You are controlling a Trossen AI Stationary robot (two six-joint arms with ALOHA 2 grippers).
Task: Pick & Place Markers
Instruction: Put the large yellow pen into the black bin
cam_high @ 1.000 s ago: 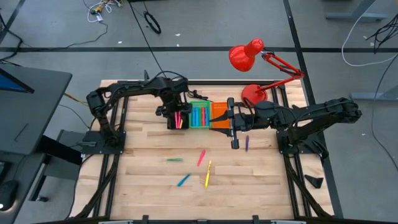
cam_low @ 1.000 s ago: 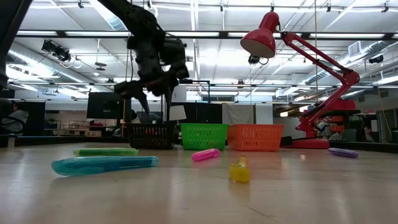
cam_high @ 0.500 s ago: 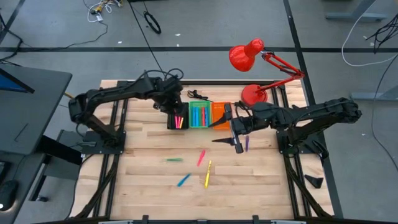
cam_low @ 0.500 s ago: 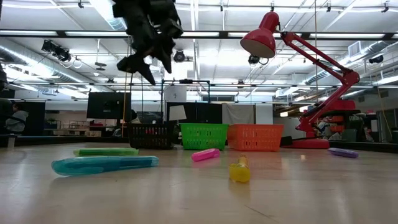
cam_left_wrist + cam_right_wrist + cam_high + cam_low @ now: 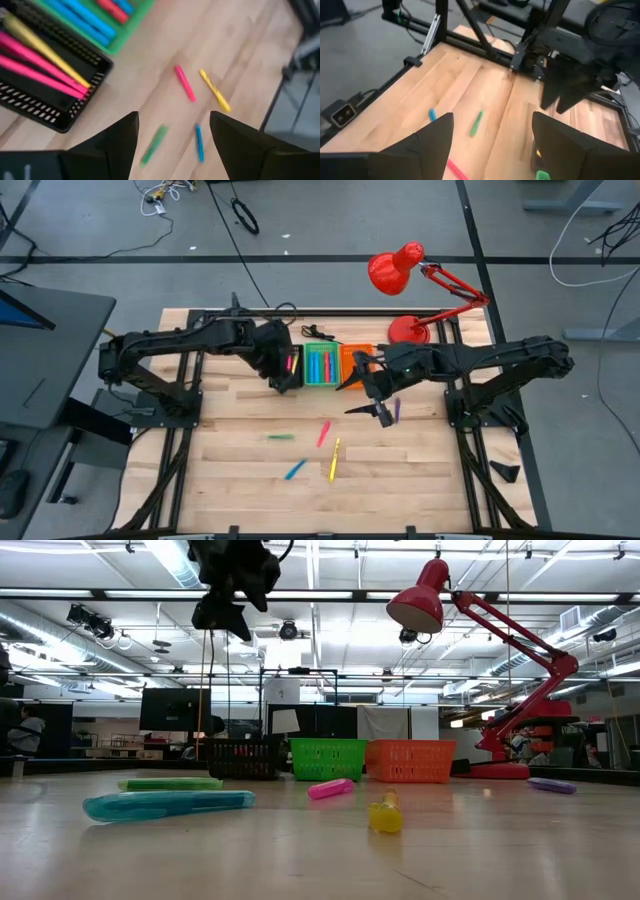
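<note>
Both hands – left [image 5: 283,370], right [image 5: 372,394] – have drifted, fingers apart; slim bright markers [image 5: 323,433] lie scattered.

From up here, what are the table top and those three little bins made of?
The table top looks like pale wood with a matte finish: plank seams and grain show. The black bin, green bin and orange bin look like moulded plastic, judging by their bright colours and perforated lattice walls, though painted wire mesh is possible.

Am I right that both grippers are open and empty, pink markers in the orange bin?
Not quite. Left gripper and right gripper are open and empty, but the pink markers lie in the black bin, as the left wrist view shows.
</note>
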